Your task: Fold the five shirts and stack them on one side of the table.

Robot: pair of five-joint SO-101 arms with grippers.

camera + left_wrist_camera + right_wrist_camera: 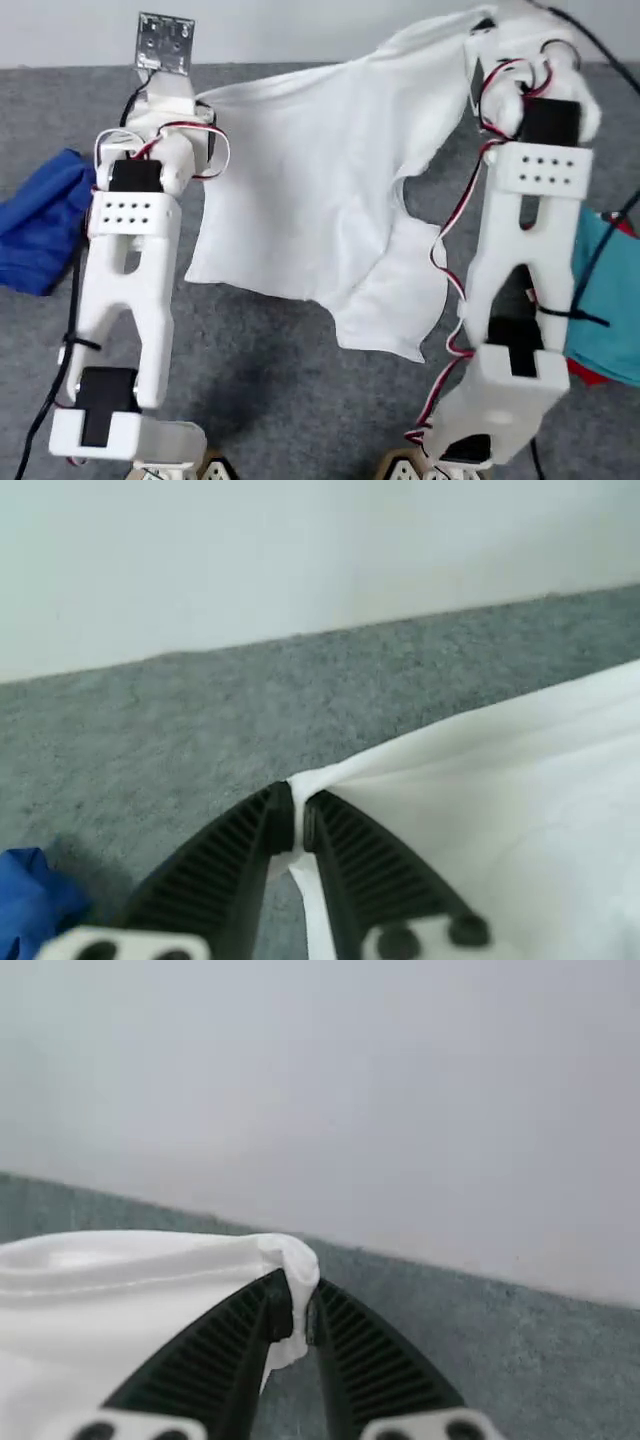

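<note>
A white shirt (310,190) hangs spread between both arms above the grey table, its lower part resting on the surface. My left gripper (297,820) is shut on one corner of the white shirt (500,780) at the far left. My right gripper (295,1310) is shut on another corner of the white shirt (130,1290), lifted near the far right edge. In the high view the left arm (130,260) and the right arm (530,250) flank the cloth. A crumpled blue shirt (40,220) lies at the left edge. A teal shirt (605,300) lies at the right over something red (590,375).
The grey carpeted table (270,380) ends at a pale wall (300,30) along the far side. A small metal bracket (165,45) is mounted on the end of my left arm. Bare carpet lies in front between the arm bases.
</note>
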